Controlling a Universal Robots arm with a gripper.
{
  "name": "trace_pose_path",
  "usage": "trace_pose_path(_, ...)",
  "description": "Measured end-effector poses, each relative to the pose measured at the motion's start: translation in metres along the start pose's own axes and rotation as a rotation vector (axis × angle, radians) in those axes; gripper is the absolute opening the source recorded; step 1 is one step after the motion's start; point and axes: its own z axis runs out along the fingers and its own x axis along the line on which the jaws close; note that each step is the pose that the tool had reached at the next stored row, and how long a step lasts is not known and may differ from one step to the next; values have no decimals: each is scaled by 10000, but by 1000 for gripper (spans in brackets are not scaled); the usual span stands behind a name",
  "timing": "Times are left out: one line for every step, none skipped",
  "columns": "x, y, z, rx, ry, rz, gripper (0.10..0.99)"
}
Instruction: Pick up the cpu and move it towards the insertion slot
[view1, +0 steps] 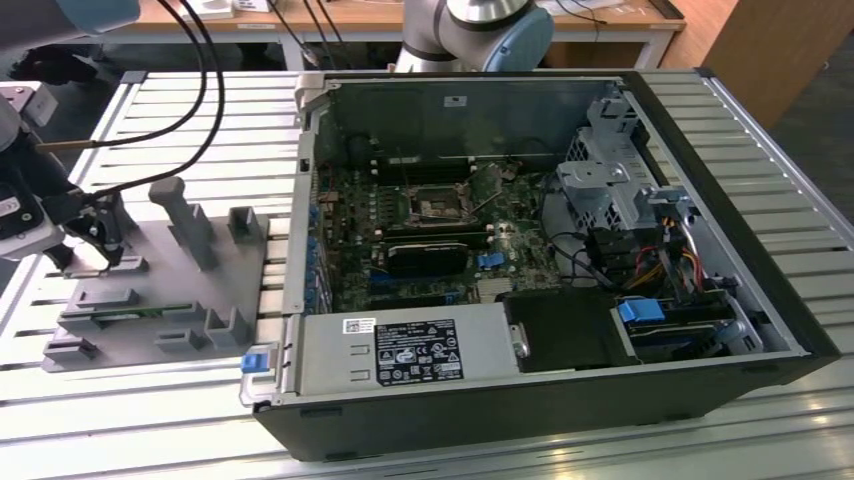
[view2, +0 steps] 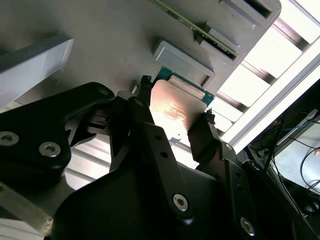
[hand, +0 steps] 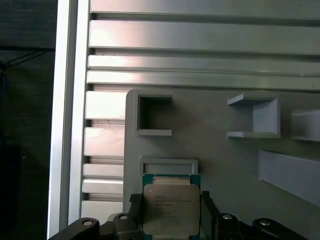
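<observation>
The step in hand is the pick-up. The gripper (view1: 96, 250) is down at the grey holder (view1: 160, 272), on the exterior view's left. In both wrist views its jaws look closed on the cpu (hand: 171, 210), one on each side, pressing two opposite edges. The cpu is low at the holder, right next to a small grey frame. I cannot tell if it has left the holder yet.

The slot (view1: 438, 206) is far from here. It sits in the middle of the green board inside the open computer case (view1: 534, 420), which lies on the exterior view's right. So I think the carrying part has hardly begun.

A lift from here would need to go straight up, I think, so the cpu does not bump the frame or the tall grey posts close by. The trip would also need to go high enough to pass over the case wall. The grip is only on thin edges, so slow and steady seems best.

The worktop (view1: 774, 130) is made of long silver metal strips. Black cables (view1: 200, 60) hang over it. Behind it stands a wooden desk (view1: 334, 12).
</observation>
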Motion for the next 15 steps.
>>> trace_pose_path(0,0,-2,-1,-1,-1,541)
trace_pose_path(0,0,-4,-1,-2,0,541)
trace_pose_path(0,0,-7,0,-1,0,541)
trace_pose_path(0,0,-10,0,0,0,541)
trace_pose_path(0,0,-11,0,0,0,541)
trace_pose_path(0,0,-12,-1,-1,0,541)
trace_pose_path(0,0,-15,0,0,0,541)
trace_pose_path(0,0,-17,0,1,0,541)
trace_pose_path(0,1,-19,0,0,0,541)
trace_pose_path(0,1,-21,0,0,0,541)
trace_pose_path(0,1,-23,0,1,0,541)
trace_pose_path(0,1,-25,0,0,0,541)
trace_pose_path(0,1,-28,0,0,0,541)
trace_pose_path(0,1,-30,0,1,0,541)
trace_pose_path(0,1,-34,1,0,0,541)
